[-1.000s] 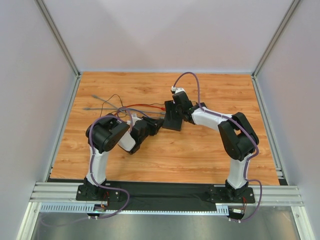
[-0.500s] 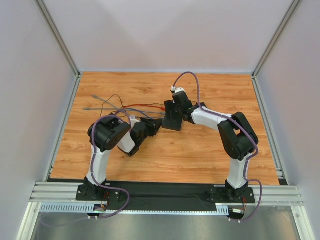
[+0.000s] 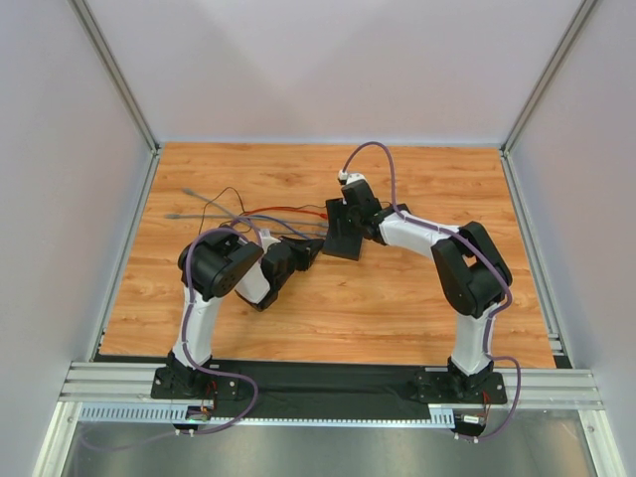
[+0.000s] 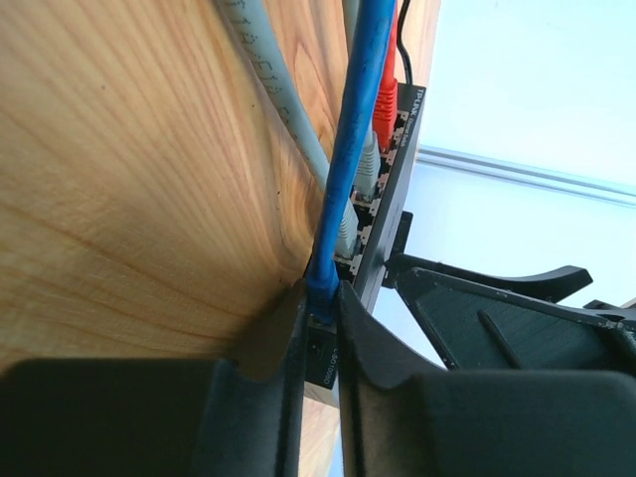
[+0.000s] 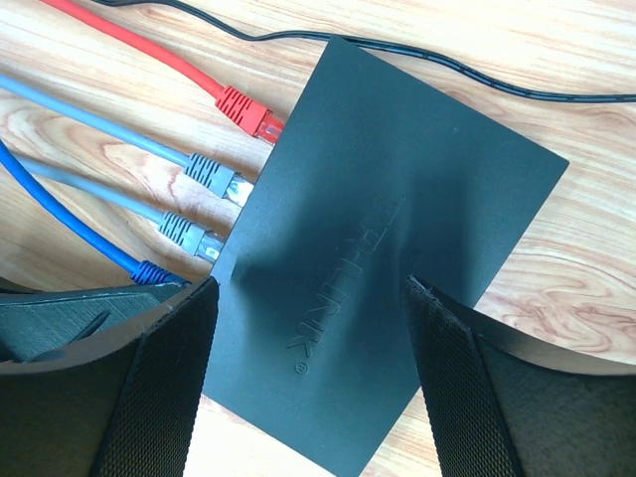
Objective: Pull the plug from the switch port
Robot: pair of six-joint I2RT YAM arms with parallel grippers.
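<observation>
The switch (image 3: 343, 238) (image 5: 397, 199) is a flat black box lying mid-table, its ports facing left. Red, grey and blue plugs sit in that edge. In the left wrist view, my left gripper (image 3: 312, 249) (image 4: 323, 333) is shut on the blue plug (image 4: 323, 293) (image 5: 154, 271), one finger pressed against each side, right at the switch's (image 4: 393, 189) port edge. My right gripper (image 3: 350, 215) (image 5: 310, 288) stands open directly over the switch. Its left fingertip is at the port-edge corner and its right one is over the top face. Whether they touch the box I cannot tell.
A red plug (image 5: 248, 109) and two grey plugs (image 5: 214, 179) (image 5: 189, 234) occupy the neighbouring ports. Their cables (image 3: 214, 211) run left across the wooden table. A thin black lead (image 5: 447, 65) curves behind the switch. White walls enclose the table.
The left gripper's jaws have closed onto the blue plug. The left arm has shifted slightly right. The right arm and the switch have not moved.
</observation>
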